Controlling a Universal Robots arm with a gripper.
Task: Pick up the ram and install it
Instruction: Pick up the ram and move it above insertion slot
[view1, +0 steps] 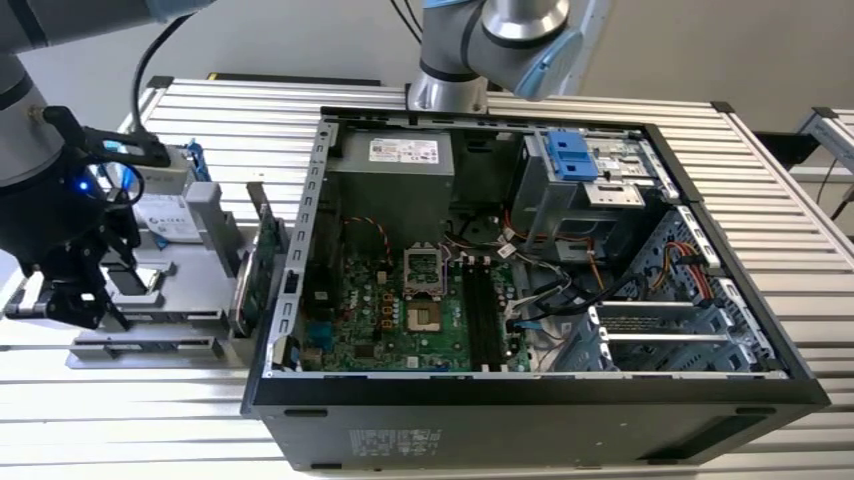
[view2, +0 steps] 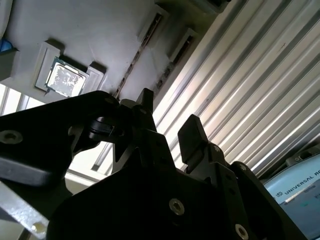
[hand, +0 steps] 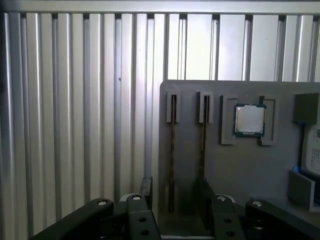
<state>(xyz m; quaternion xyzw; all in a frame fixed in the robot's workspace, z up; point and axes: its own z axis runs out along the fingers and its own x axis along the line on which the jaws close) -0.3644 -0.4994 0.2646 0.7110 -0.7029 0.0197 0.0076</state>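
At the exterior view's left the black two-fingered gripper (view1: 78, 305) hangs from the dark arm over a flat grey parts holder (view1: 147, 345) that lies on the ribbed aluminium desk (view1: 147, 420). It is well apart from the open black computer case (view1: 534, 392) in the middle of that view.

In both wrist views the fingers (hand: 146, 186) stand apart, with nothing held between them.

The ram (hand: 173, 150) – a long, thin dark stick seen edge-on – stands in a narrow slot of the grey holder. In the first wrist view it runs in line with the gap between the fingers, and in the second wrist view the ram (view2: 172, 62) leads toward the same gap. The fingers have not yet reached its level.

A second thin dark stick (hand: 204, 140) sits in the neighbouring slot, between the ram and a square silver processor chip (hand: 249, 120) set in its own recess.

On the holder, nearer the case, a green expansion card (view1: 267, 250) stands on edge, and a silver hard drive (view1: 167, 215) lies just beside it.

Inside the case the green motherboard (view1: 387, 310) lies flat – its long black memory slots (view1: 481, 310) run side by side near the middle.
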